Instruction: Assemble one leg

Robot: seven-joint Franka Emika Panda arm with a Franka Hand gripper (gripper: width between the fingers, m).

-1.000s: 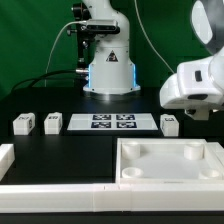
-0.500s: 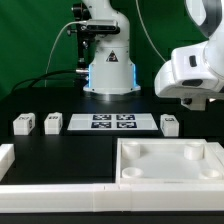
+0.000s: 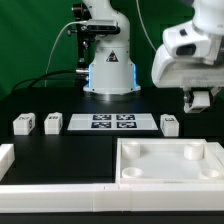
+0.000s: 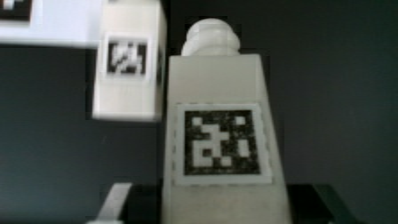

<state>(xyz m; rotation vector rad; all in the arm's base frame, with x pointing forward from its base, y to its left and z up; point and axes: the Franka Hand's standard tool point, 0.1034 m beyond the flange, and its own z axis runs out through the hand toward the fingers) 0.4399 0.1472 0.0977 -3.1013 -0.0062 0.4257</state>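
In the wrist view a white leg (image 4: 217, 110) with a black-and-white tag and a round peg at its far end fills the picture. My gripper (image 4: 222, 203) is shut on its near end, with the jaws against both sides. In the exterior view the gripper (image 3: 201, 100) hangs high at the exterior view's right, above the table; the held leg is hard to make out there. Another leg (image 3: 169, 124) lies on the table below it and also shows in the wrist view (image 4: 125, 62). Two more legs (image 3: 21, 123) (image 3: 53, 122) lie at the exterior view's left.
The marker board (image 3: 113, 122) lies mid-table; its corner shows in the wrist view (image 4: 18, 15). A large white tray (image 3: 200, 170) with round corner sockets sits at the front right. White bars (image 3: 60, 195) run along the front and left edges. The robot base (image 3: 108, 70) stands behind.
The arm has risen and turned, so the gripper now shows below the wrist housing. The legs on the table have not moved.
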